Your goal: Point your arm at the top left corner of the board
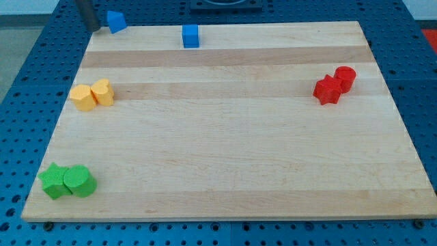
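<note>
My tip [94, 29] is the lower end of a dark rod at the view's top left, right at the top left corner of the wooden board [232, 157]. A blue wedge-like block [116, 21] sits just to the right of the tip, at the board's top edge, a small gap away. A blue cube [190, 35] lies further right along the top edge.
Two yellow blocks [93, 94] touch each other at the left side. Two green blocks [67, 182] sit together at the bottom left. A red star-like block [327, 89] and a red cylinder [345, 78] touch at the right.
</note>
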Controlling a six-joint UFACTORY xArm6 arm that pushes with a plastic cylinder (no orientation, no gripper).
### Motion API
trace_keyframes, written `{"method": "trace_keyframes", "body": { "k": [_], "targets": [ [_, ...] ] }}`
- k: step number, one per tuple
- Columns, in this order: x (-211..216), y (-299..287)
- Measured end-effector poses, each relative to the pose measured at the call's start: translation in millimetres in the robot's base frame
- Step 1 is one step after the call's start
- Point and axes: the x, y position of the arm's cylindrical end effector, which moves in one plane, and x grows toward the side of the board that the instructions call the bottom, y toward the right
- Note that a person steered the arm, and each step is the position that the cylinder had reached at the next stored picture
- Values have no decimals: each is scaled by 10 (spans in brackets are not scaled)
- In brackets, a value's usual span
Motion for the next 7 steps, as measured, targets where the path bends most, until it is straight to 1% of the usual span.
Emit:
{"method": "trace_keyframes", "body": {
  "k": [1,2,3,4,5,6,7],
  "targets": [
    [980,1135],
    [1700,1429],
    [1244,621],
    [548,-175],
    [521,-327],
    [-33,-319],
    [-31,-318]
  ]
}}
